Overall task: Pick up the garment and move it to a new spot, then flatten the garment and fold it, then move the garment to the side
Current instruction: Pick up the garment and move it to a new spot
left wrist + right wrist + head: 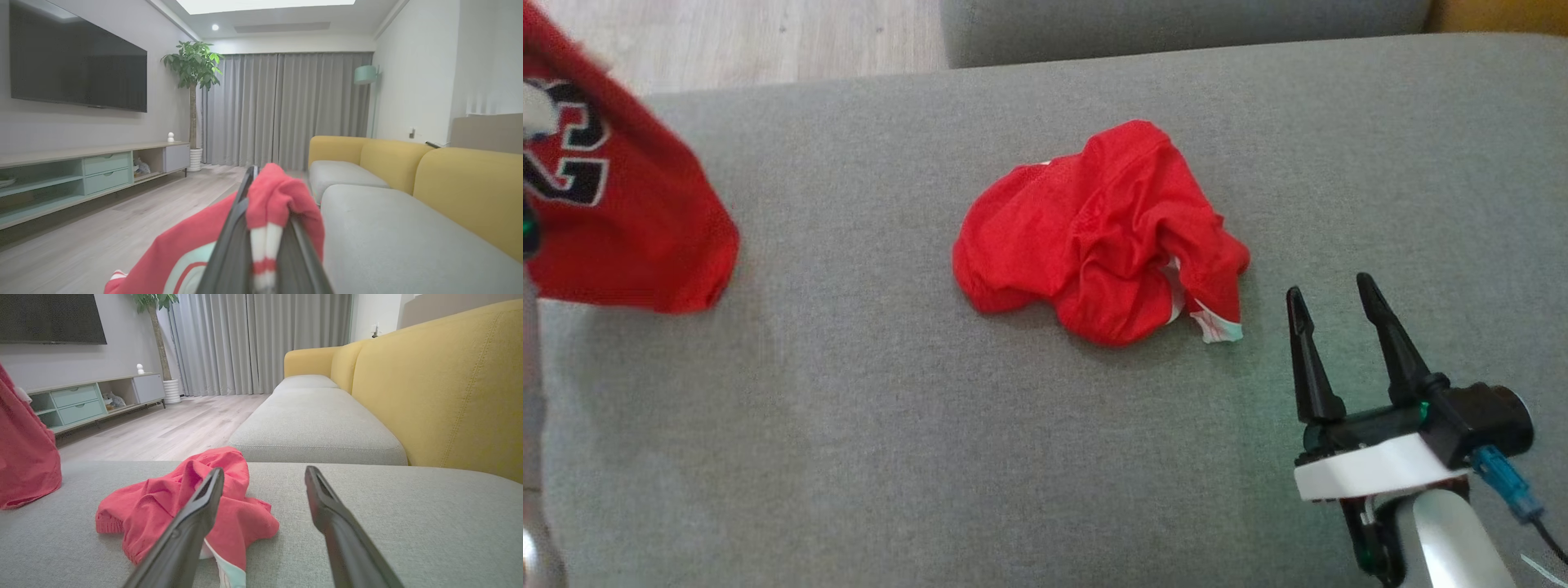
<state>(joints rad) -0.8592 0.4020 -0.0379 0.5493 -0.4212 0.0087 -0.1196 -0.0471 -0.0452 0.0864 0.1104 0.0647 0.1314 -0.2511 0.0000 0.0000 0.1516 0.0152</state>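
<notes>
Two red pieces: the jersey (629, 220) is hanging at the left end of the grey cushion (849, 408), your left gripper (267, 212) pinching it; the crumpled garment (1094, 237) is lying mid-cushion, your right gripper (1329, 286) gaping just beside.

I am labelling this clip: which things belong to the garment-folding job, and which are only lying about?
Job: red fabric jersey with black numbers, pinched in the left hand; crumpled plain red cloth garment; open right hand; grey fabric sofa seat as work surface.
Lying about, probably: tall green potted plant; black wall television.
</notes>
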